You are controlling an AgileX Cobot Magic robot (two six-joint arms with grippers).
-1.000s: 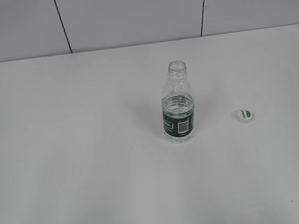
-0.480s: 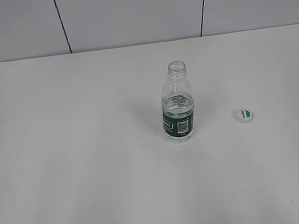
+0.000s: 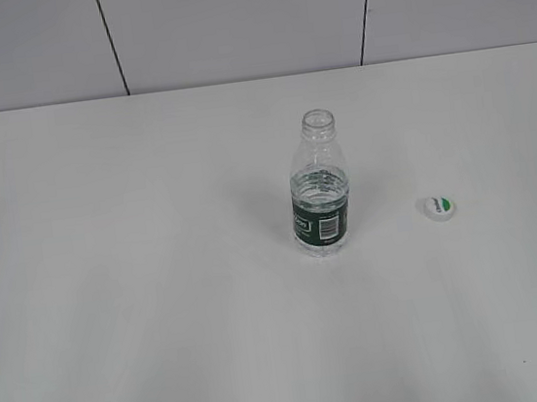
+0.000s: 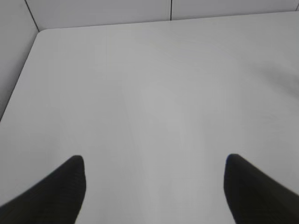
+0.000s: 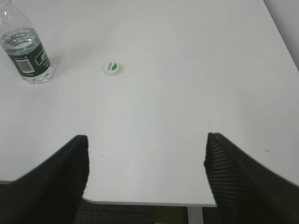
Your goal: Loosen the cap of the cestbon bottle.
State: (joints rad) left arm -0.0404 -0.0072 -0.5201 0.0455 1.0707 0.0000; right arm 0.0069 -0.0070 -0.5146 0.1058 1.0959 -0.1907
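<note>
The cestbon bottle point(image 3: 320, 188) stands upright near the middle of the white table, its neck open with no cap on it; it also shows in the right wrist view point(image 5: 27, 50) at the top left. The cap point(image 3: 438, 207) lies loose on the table to the bottle's right, green patch up, also in the right wrist view point(image 5: 112, 68). My right gripper point(image 5: 145, 154) is open and empty above the table's front edge, far from both. My left gripper point(image 4: 154, 175) is open and empty over bare table. Neither gripper shows in the exterior view.
The white table point(image 3: 140, 275) ends at a grey panelled wall point(image 3: 227, 20) at the back. Its front edge and a table leg point(image 5: 195, 214) show in the right wrist view. The table's far left corner point(image 4: 42, 32) shows in the left wrist view.
</note>
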